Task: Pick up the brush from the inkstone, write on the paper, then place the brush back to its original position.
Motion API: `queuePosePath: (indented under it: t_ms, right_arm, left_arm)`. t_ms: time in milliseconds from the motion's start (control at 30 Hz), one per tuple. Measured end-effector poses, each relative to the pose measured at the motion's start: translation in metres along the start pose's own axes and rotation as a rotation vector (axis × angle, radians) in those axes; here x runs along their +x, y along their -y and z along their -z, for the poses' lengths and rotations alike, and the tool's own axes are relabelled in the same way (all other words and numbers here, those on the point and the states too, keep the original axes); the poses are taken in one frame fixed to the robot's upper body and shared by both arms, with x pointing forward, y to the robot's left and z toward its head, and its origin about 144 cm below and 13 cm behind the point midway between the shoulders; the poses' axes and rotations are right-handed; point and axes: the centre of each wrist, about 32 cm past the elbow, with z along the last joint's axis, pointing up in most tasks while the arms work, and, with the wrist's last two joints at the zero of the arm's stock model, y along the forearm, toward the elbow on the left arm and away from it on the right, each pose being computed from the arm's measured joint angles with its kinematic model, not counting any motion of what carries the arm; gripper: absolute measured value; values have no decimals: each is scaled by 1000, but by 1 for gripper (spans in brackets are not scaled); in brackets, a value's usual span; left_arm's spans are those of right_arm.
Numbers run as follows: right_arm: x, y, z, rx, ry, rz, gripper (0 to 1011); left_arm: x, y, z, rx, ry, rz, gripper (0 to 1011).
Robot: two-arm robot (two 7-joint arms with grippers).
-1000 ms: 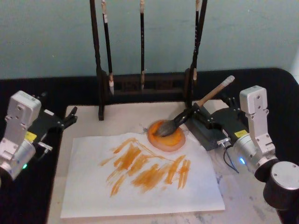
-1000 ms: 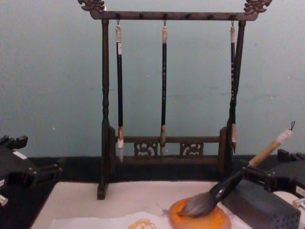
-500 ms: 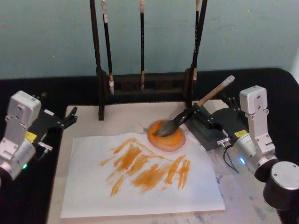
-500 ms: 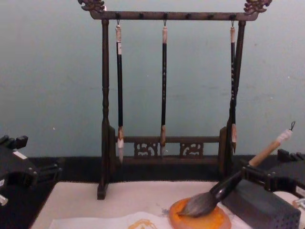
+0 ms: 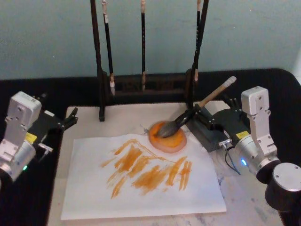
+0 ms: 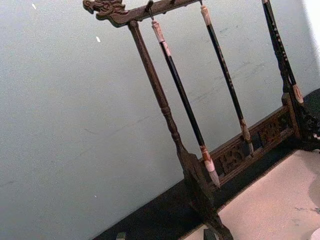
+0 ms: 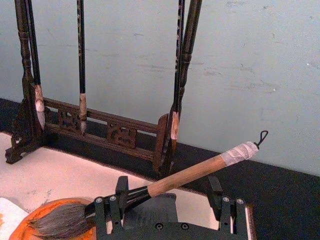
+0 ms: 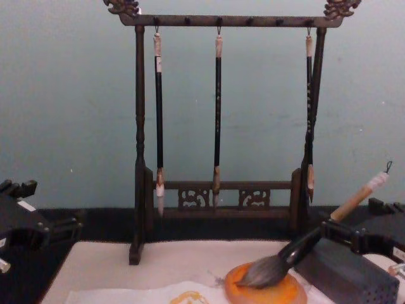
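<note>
One brush (image 5: 188,114) lies between spread right gripper (image 7: 165,204) fingers, bristles on inkstone (image 5: 168,137) (paper (image 5: 141,175) painted); careless retreat could nudge handle.

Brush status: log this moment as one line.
brush: head on orange dish | right claw: open, straddling handle | left claw: idle at left | paper: orange strokes

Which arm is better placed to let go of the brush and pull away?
The right. The right gripper sits at the brush, whose bristles rest on the inkstone; the left gripper is far off.
</note>
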Motion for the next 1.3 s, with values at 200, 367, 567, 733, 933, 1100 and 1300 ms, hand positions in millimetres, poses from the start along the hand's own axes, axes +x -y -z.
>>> queuePosePath:
  t_ms: [200,367,567,733,933,1100,1300]
  right_arm:
    - [0,0,0,0,0,0,1000]
    - [0,0,0,0,0,0,1000]
    - [0,0,0,0,0,0,1000]
    - [0,0,0,0,0,0,1000]
    - [0,0,0,0,0,0,1000]
    - [0,0,0,0,0,0,1000]
    - [0,0,0,0,0,0,1000]
  left_arm:
    - [0,0,0,0,0,0,1001]
    - [0,0,0,0,0,0,1001]
    - [0,0,0,0,0,0,1001]
    - [0,0,0,0,0,0,1001]
    - [0,0,0,0,0,0,1001]
    - [0,0,0,0,0,0,1001]
    - [0,0,0,0,0,0,1001]
